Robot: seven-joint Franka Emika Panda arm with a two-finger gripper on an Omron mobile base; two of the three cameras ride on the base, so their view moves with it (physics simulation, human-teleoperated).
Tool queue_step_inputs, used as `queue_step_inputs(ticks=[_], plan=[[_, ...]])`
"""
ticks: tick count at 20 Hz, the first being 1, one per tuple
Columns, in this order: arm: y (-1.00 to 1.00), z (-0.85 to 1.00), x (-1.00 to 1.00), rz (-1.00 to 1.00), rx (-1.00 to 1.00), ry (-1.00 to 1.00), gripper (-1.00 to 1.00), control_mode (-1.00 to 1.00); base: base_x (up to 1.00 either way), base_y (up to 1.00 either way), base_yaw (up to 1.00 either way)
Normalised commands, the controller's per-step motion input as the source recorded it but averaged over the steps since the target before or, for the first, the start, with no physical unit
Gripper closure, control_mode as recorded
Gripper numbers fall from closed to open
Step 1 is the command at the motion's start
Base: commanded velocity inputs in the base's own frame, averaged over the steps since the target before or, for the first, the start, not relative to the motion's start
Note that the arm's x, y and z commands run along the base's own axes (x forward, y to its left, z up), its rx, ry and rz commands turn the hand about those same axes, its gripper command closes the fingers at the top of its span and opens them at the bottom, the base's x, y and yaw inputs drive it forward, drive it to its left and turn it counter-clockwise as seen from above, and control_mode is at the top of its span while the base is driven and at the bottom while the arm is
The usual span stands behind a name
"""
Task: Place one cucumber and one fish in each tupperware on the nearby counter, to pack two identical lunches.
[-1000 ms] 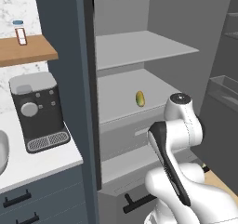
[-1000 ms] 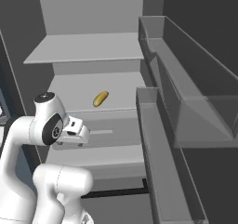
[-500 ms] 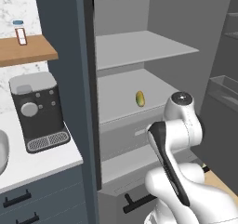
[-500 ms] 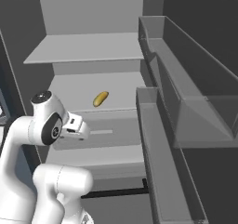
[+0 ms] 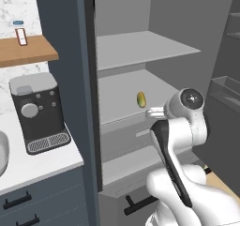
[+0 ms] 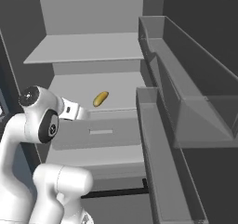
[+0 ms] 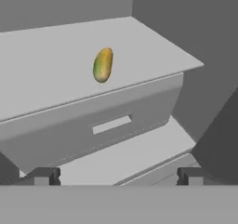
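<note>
A yellow-green cucumber [image 5: 141, 99] [image 6: 100, 98] [image 7: 102, 65] lies alone on the lower grey shelf [image 7: 56, 74] of the open cabinet. My gripper [image 7: 117, 176] hangs in front of that shelf and a little below it, short of the cucumber. It is open, with both dark fingertips [image 7: 44, 175] wide apart and nothing between them. The hand [image 5: 155, 111] [image 6: 76, 112] reaches out from the white arm toward the shelf edge. The white counter [image 5: 47, 159] runs along the left. The fish and the tupperware are out of view.
A grey drawer front [image 7: 111, 124] with a slot handle sits under the cucumber's shelf. An upper shelf [image 5: 140, 47] is above it. Deep door bins [image 6: 186, 102] stand close on the right. A black coffee machine [image 5: 35, 110] is on the counter under a wooden wall shelf [image 5: 28, 54].
The arm has lifted the hand slightly toward the shelf. The cucumber has not moved and the gripper has stayed open.
</note>
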Motion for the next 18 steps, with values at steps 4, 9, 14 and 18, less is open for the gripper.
queue_step_inputs(ticks=[4, 9, 14, 18], plan=[[0.00, 0.37, 0.66, 0.01, 0.01, -0.05, -1.00, -1.00, 0.00, 0.00, 0.00], [-0.02, -0.05, 0.86, 0.00, 0.00, -0.01, -1.00, -1.00, 0.00, 0.00, 0.00], [-0.01, -0.05, 0.80, 0.00, 0.00, 0.09, -1.00, -1.00, 0.00, 0.00, 0.00], [0.00, -0.21, 0.83, 0.00, 0.00, 0.16, -1.00, -1.00, 0.00, 0.00, 0.00]])
